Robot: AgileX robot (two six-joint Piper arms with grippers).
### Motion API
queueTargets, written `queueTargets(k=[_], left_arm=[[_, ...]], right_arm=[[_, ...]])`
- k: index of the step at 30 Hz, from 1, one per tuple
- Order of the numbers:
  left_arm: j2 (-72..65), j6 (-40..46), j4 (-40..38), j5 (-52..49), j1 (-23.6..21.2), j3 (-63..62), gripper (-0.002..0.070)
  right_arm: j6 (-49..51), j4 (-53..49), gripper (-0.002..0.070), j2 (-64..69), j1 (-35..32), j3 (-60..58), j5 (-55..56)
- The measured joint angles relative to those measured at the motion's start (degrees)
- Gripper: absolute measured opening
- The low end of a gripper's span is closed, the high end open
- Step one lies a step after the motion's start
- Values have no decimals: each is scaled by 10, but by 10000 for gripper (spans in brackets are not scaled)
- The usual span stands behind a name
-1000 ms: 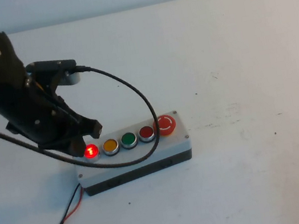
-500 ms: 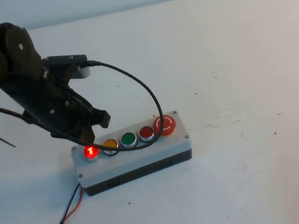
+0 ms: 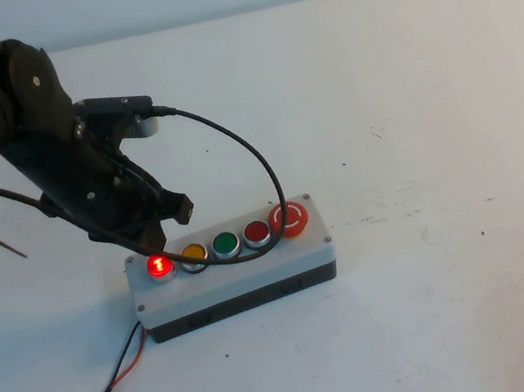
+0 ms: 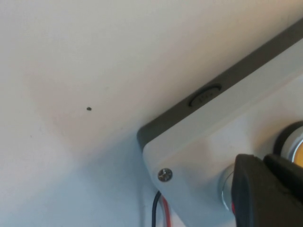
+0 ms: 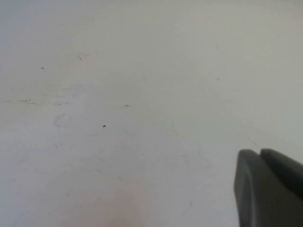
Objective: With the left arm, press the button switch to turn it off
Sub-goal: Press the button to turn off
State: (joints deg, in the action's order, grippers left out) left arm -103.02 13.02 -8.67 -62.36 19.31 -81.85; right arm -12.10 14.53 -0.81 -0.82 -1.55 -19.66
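Note:
The grey button box (image 3: 256, 276) lies on the white table. The button switch (image 3: 159, 266) at its left end glows bright red. My left gripper (image 3: 155, 242) is shut, its tip right over that button, at its far edge. In the left wrist view the shut gripper (image 4: 262, 160) covers most of the button switch (image 4: 225, 185); only its silver rim and a red sliver show. My right gripper (image 5: 259, 153) is shut and empty over bare table; it is out of the high view.
On the box, rightward from the lit button, are a yellow button (image 3: 194, 254), a green one (image 3: 226, 244), a darker red one (image 3: 256, 230) and the red mushroom (image 3: 290, 218). The arm's black cable (image 3: 254, 162) loops over the box. Red and black wires (image 3: 120, 368) trail off front left.
Since a second ago the left arm swung right and its gripper tip settled over the lit button. In the last half second nothing moved. The button stays lit.

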Motion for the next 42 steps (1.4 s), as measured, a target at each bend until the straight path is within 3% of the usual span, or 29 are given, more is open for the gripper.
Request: queueTargets(k=[42], left_arm=[[-7, 11, 6, -32, 3, -4, -2]], right_arm=[[0, 0, -16, 0, 0, 0, 0]])
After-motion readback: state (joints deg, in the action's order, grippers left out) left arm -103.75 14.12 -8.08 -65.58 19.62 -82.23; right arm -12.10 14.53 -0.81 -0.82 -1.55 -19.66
